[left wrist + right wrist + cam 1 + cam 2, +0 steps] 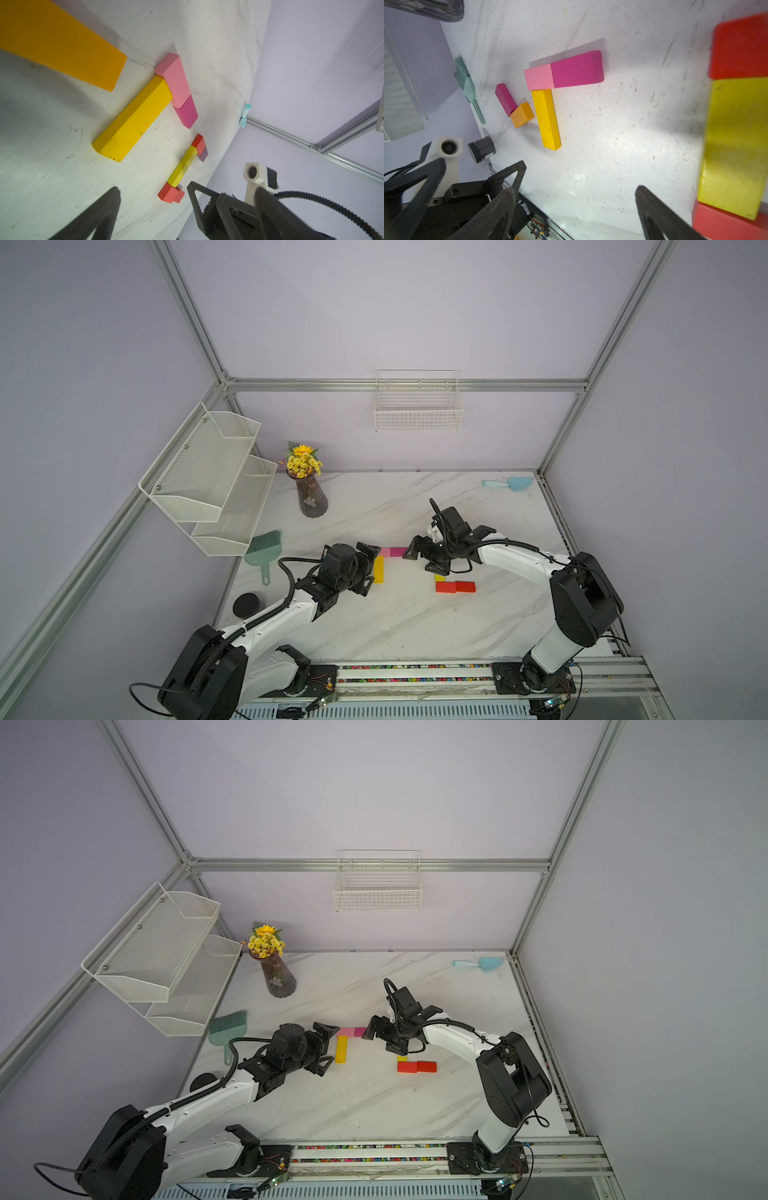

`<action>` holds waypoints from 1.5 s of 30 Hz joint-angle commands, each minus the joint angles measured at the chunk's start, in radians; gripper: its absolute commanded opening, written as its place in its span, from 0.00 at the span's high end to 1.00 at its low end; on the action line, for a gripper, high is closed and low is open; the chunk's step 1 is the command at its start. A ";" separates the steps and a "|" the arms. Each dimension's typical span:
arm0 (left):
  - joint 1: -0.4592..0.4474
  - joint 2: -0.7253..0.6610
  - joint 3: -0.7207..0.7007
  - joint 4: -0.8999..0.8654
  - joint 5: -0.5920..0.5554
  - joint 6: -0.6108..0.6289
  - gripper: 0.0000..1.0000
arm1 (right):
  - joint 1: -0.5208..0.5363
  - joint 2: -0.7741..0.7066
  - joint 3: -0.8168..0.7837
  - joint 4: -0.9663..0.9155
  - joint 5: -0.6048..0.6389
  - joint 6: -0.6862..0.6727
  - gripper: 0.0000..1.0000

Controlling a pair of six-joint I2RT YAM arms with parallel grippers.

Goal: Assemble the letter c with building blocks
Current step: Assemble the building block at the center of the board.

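Note:
A light pink block (385,551) and a magenta block (399,551) lie end to end, with a long yellow block (379,569) running toward the front from the pink one. To the right, two red blocks (456,587) and a yellow block (735,145) form a second group with a red block (199,143) and a dark purple one (204,154) at its far end. An orange block (522,114) and another magenta block (505,98) lie by my left gripper (370,568), which is open and empty. My right gripper (419,560) faces it, open and empty.
A vase of flowers (312,497) and a teal brush (264,549) stand at the left, with a black round lid (246,605) near the table's left edge. A light blue scoop (509,483) lies at the back right. Mesh shelves (208,481) hang on the left wall.

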 commanded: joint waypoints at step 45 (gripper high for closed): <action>0.468 0.345 0.451 -0.785 0.425 0.943 0.00 | 0.275 0.300 0.067 0.410 0.410 0.428 0.10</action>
